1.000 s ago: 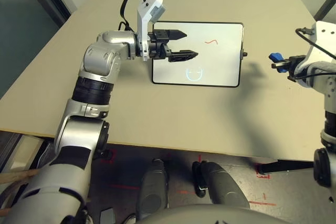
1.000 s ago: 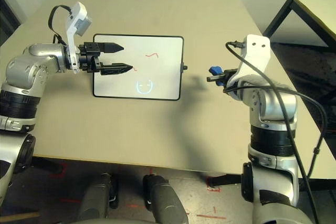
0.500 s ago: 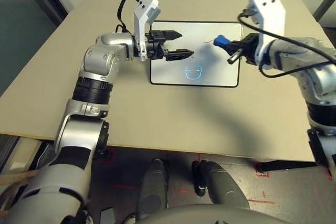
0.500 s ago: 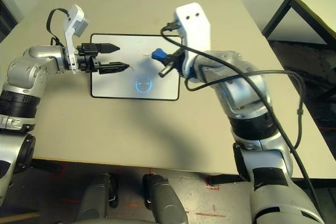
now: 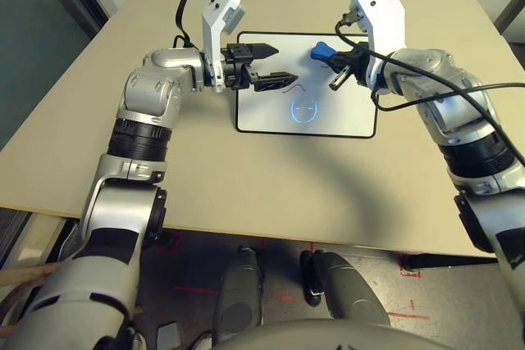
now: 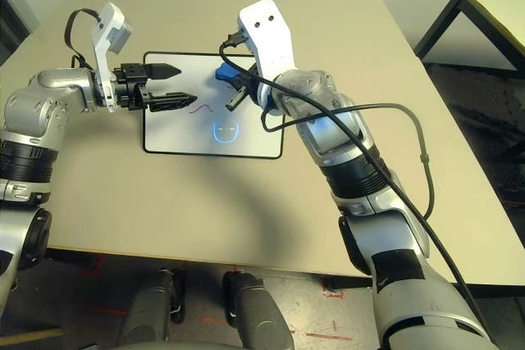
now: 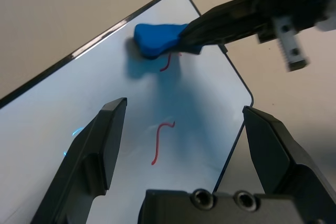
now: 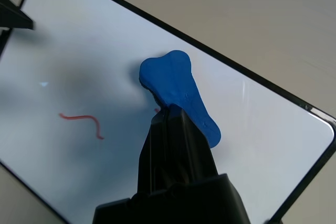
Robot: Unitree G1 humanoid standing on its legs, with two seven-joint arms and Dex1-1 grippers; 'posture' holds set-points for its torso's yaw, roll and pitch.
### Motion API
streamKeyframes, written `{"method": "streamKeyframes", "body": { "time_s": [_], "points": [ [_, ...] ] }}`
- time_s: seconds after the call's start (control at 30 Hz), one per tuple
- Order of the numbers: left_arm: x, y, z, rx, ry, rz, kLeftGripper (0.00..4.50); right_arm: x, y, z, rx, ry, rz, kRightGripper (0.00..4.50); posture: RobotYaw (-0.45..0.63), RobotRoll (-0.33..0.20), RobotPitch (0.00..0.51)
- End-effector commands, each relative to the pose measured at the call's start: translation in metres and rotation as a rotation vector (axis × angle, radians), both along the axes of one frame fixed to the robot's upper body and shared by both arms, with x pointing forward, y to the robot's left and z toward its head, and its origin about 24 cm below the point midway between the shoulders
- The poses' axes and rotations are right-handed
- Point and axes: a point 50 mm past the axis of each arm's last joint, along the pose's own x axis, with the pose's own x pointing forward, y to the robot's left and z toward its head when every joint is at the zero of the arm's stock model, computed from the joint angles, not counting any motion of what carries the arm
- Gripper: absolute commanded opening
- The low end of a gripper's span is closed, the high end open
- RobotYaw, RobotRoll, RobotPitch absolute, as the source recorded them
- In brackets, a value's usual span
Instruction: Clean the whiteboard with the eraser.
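Right hand [image 8: 176,116] is clamped tight on one blue eraser [image 8: 178,90], holding it over the far part of the single whiteboard [image 5: 344,112], which lies flat on the desk [image 5: 246,178]. Left hand [image 5: 275,65] hangs over the board's left end with its fingers spread and nothing between them. Two red squiggles [image 7: 161,142] mark the board; the blue shape is a reflection of my lit face.
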Motion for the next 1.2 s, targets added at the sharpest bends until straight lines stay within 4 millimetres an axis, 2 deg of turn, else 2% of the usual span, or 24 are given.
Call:
{"method": "streamKeyframes", "body": {
  "time_s": [0.03,0.37,0.57,0.67,0.9,1.2],
  "points": [
    [-0.004,0.001,-0.001,-0.002,0.008,0.001,4.50,0.003,0.003,-0.016,-0.005,0.033,0.006,0.01,-0.06,0.000,0.166],
    [-0.007,0.001,0.001,0.002,0.012,0.000,4.50,-0.007,0.019,-0.052,0.026,0.157,0.053,0.01,-0.04,0.000,0.175],
    [-0.007,0.000,0.002,0.003,0.011,-0.001,4.50,-0.010,0.021,-0.062,0.026,0.180,0.056,0.01,-0.04,0.000,0.177],
    [-0.007,0.000,0.002,0.003,0.011,0.000,4.50,-0.003,0.011,-0.058,0.027,0.146,0.005,0.01,-0.04,0.000,0.177],
    [-0.007,-0.002,0.001,0.003,0.017,-0.007,4.50,0.013,-0.011,-0.036,0.036,0.055,-0.100,0.01,-0.06,0.000,0.176],
    [-0.007,-0.003,0.001,0.008,0.022,-0.018,4.50,0.014,-0.023,-0.028,0.039,0.025,-0.156,0.01,-0.06,0.000,0.176]
  ]
}}
